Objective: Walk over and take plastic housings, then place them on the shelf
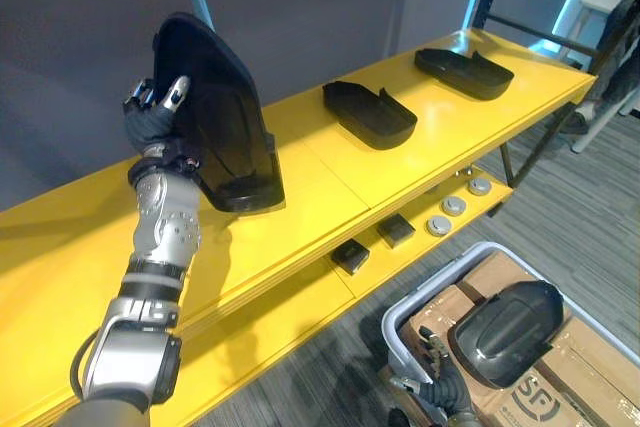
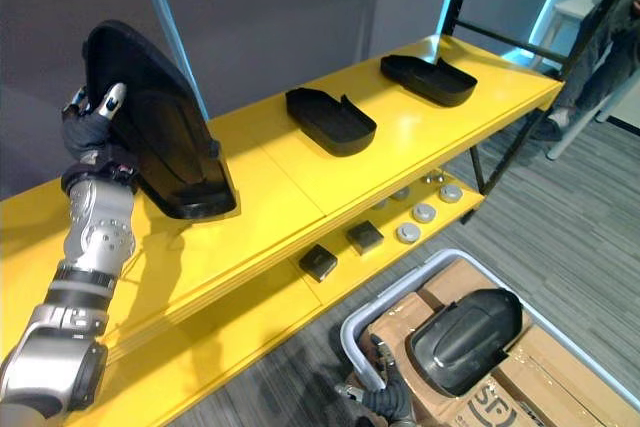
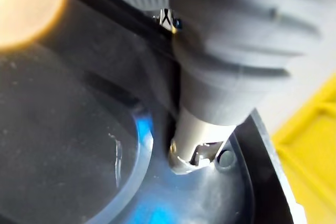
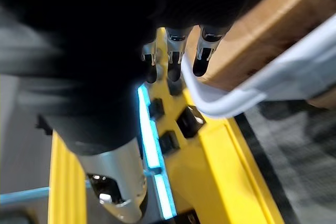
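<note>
Left hand (image 1: 152,112) grips the rim of a glossy black plastic housing (image 1: 225,117), upright on the yellow shelf (image 1: 330,185) below it; right hand (image 1: 445,389) open.

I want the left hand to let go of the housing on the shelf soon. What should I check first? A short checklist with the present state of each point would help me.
1. Left hand grips the held housing: ok, fingers curl over its upper edge.
2. Held housing touches the shelf: ok, its lower end rests on the top board.
3. Held housing lies flat: not ok, it stands steeply tilted.
4. Room beside it: ok, the nearest housing lies well apart.
5. Right hand is out of the way: ok, it is low by the bin.
6. Next housing is ready: ok, it lies on the boxes in the bin.
</note>
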Motion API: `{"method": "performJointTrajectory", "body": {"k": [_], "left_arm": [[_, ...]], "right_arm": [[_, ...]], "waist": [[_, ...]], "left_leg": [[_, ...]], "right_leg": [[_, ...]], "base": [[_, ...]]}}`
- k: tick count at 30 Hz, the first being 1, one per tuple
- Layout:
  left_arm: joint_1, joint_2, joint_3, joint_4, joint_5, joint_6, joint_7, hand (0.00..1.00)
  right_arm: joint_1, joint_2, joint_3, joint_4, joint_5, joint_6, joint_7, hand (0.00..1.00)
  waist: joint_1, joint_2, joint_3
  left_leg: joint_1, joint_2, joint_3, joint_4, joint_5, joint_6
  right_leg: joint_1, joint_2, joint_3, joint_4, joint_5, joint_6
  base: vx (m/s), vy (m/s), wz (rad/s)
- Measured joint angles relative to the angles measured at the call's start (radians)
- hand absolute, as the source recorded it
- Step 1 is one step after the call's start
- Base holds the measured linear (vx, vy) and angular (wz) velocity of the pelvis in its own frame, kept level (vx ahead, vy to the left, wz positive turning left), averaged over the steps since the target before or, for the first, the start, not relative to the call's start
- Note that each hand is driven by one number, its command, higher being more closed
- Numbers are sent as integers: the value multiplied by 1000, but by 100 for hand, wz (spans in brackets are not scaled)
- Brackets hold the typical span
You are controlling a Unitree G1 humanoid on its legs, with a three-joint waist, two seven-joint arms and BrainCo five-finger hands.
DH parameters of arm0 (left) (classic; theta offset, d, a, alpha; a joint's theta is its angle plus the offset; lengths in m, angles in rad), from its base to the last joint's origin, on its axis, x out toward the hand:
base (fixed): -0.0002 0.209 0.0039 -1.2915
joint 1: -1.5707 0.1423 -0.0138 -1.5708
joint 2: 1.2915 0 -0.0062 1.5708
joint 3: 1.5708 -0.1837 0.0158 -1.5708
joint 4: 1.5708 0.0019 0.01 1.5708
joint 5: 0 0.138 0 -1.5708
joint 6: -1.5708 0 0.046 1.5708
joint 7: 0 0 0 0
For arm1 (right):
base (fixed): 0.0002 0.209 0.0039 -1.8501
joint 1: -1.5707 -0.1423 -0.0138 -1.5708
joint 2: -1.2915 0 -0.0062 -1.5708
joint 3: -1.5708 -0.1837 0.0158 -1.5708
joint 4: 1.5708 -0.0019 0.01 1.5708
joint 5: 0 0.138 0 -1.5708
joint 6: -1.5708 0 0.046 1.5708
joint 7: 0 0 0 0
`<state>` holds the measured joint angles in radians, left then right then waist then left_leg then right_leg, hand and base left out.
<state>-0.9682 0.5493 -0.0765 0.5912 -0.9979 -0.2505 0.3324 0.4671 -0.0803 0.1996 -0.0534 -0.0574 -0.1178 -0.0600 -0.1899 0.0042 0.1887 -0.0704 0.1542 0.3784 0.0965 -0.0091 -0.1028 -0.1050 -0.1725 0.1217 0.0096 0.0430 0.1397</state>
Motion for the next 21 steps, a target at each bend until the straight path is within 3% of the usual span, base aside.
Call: {"method": "performJointTrajectory", "body": {"k": [9, 14, 21], "left_arm": [[-310, 199, -69, 229, -1, 18, 24, 100], [-355, 256, -69, 309, 15, 53, 55, 100], [-366, 276, -69, 373, 98, 105, 82, 100]], "right_arm": [[-26, 3, 75, 11, -8, -1, 10, 0], [-47, 9, 119, 39, -8, -3, 6, 0], [-48, 9, 137, 61, -7, -6, 0, 0]], "waist": [[-16, -57, 102], [-14, -65, 136], [-14, -81, 161]], "left_leg": [[-88, 5, 13, -44, 57, 2], [-108, 5, 9, -58, 76, 4], [-128, 4, 5, -58, 82, 6]], "right_leg": [[-114, 14, 14, -8, 45, -6], [-124, 15, 10, -36, 68, -7], [-143, 15, 8, -36, 72, -8]], "base": [[-49, -3, -5], [-44, 6, 2], [-31, 17, 2]]}}
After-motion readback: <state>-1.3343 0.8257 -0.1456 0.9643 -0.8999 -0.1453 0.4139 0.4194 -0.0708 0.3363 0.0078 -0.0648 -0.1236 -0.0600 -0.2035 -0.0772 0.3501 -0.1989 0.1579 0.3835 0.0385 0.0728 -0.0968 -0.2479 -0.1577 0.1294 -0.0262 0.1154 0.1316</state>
